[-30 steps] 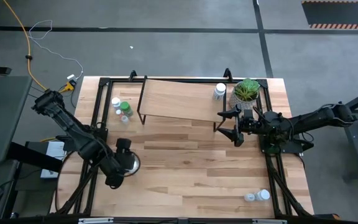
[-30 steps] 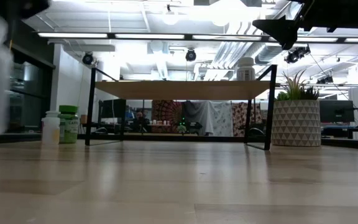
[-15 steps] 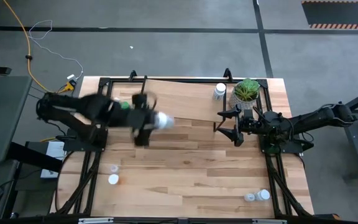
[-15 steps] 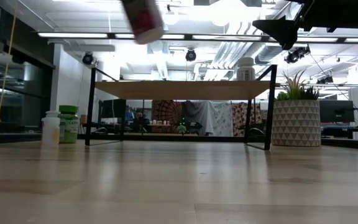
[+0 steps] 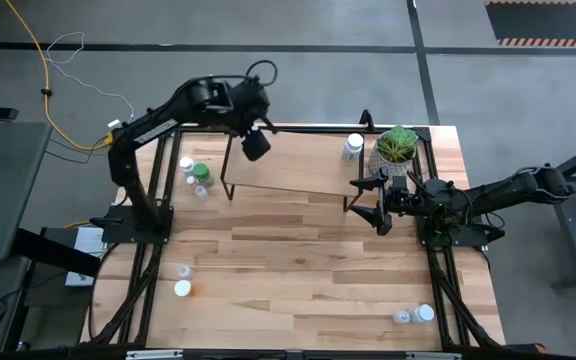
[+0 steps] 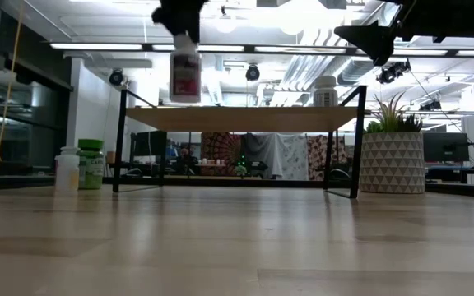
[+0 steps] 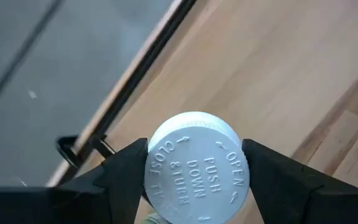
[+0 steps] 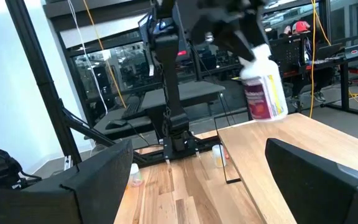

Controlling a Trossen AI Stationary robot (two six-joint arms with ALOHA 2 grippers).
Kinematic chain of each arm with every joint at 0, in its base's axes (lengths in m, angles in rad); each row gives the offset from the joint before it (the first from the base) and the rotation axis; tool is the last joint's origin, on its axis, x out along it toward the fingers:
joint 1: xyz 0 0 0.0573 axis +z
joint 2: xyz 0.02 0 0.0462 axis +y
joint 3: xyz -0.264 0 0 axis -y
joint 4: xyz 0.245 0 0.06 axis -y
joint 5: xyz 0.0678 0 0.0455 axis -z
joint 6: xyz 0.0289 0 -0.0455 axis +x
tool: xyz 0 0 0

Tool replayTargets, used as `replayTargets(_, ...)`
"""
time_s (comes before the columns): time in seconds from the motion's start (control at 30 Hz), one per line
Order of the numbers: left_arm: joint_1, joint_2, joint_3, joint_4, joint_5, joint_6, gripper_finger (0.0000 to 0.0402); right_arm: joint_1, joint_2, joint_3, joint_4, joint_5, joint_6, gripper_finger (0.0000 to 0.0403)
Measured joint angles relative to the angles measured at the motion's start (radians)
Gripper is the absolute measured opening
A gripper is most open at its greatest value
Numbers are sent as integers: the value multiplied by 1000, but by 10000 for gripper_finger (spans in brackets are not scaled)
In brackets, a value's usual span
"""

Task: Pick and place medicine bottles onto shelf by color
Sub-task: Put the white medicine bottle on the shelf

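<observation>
My left gripper (image 5: 255, 143) hangs above the far left part of the shelf (image 5: 288, 165), shut on a white medicine bottle (image 6: 185, 72) with a red label. The same bottle (image 8: 265, 93) shows in the right wrist view. One white bottle (image 5: 354, 147) stands on the shelf's far right corner. Four more bottles (image 5: 196, 175), one green-capped, stand on the table left of the shelf. My right gripper (image 5: 370, 200) waits open at the shelf's right end, holding nothing. My left gripper pinches the bottle by the sides of its white cap (image 7: 160, 165) between its two fingers (image 7: 126, 171). The fingers come from above, slanting down. The bottle hangs below them, cap up and slightly tilted, clear of the shelf board (image 6: 245, 117).
A potted plant (image 5: 397, 145) stands at the far right corner beside the shelf. Two small bottles (image 5: 182, 280) stand near the table's left edge, two more (image 5: 415, 315) at the near right. Black frame rails (image 5: 158, 180) run along the table's sides.
My left gripper has swung from the table's near left part up and toward the far edge and the right, carrying the bottle. It has rolled as it went. The bottle, lifted clear, now hangs cap-up over the shelf's far left.
</observation>
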Motion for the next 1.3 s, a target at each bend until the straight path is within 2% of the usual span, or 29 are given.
replayTargets(0.17, 78, 49, 0, 0, 79, -8, 235, 0, 0, 0, 0, 0, 2, 358)
replayTargets(0.6, 160, 65, 0, -20, 40, -71, 236, 0, 0, 0, -15, -6, 7, 358)
replayTargets(1.13, 165, 66, -5, -19, 46, -87, 237, 0, 0, 0, -15, -3, 21, 358)
replayTargets(1.3, 165, 66, -5, -19, 45, -86, 257, 0, 0, 0, -15, -3, 21, 358)
